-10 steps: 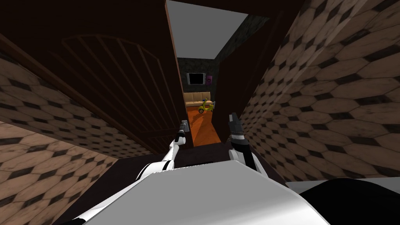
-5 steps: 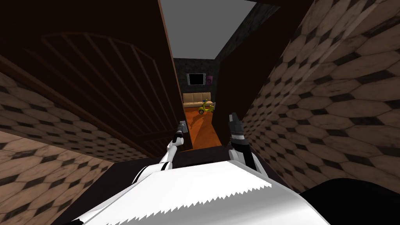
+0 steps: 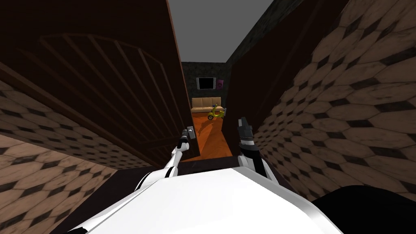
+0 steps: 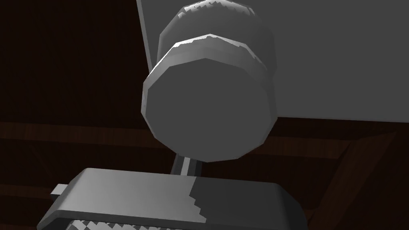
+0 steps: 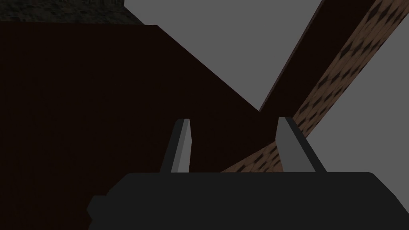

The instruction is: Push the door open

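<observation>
The dark brown panelled door stands ajar on my left, its free edge facing the gap ahead. A grey round knob on a grey plate sits near that edge. My left gripper is right at the knob. In the left wrist view its fingers stand pressed together just below the knob, with nothing between them. My right gripper hangs to the right of the gap near the door frame, its fingers apart and empty.
A second dark door leaf, standing open, bounds the gap on the right. Hexagon-tiled walls close in on both sides. Beyond the gap lie an orange floor, a tan sofa and a yellow scooter.
My left gripper's fingers have closed together at the knob. The door edge has moved slightly left and the gap looks a little wider. The right arm has stayed put.
</observation>
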Tool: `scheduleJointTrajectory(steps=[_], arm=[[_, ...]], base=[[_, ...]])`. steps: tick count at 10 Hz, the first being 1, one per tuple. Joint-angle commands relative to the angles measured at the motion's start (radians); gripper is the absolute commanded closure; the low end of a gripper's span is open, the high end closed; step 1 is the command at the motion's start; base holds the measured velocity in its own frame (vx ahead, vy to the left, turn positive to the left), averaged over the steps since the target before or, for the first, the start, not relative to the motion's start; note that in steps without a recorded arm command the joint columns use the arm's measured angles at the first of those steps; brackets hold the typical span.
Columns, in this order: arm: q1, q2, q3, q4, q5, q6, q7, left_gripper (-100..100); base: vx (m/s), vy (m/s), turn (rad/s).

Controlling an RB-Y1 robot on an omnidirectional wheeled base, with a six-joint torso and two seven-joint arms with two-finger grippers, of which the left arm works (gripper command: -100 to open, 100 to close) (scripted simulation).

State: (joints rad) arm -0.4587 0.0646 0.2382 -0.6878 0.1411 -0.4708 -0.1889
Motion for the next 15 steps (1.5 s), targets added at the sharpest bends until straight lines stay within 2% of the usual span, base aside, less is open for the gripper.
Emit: scheduleJointTrajectory(steps=[1, 5, 9, 11, 15], arm=[[0.0, -0.001, -0.003, 0.0, 0.001, 0.002, 0.003, -100], [-0.001, -0.012, -0.01, -0.001, 0.002, 0.007, 0.008, -100], [-0.002, -0.041, -0.02, -0.002, 0.004, 0.014, 0.016, -100], [-0.009, -0.022, -0.015, 0.016, 0.005, 0.001, 0.015, -100], [-0.005, -0.012, -0.01, 0.018, 0.006, -0.009, 0.014, -100]], base=[[-0.058, -0.062, 0.036], [-0.178, -0.039, -0.001], [-0.221, -0.062, 0.009], [0.002, -0.014, -0.016], [0.184, 0.027, -0.024]])
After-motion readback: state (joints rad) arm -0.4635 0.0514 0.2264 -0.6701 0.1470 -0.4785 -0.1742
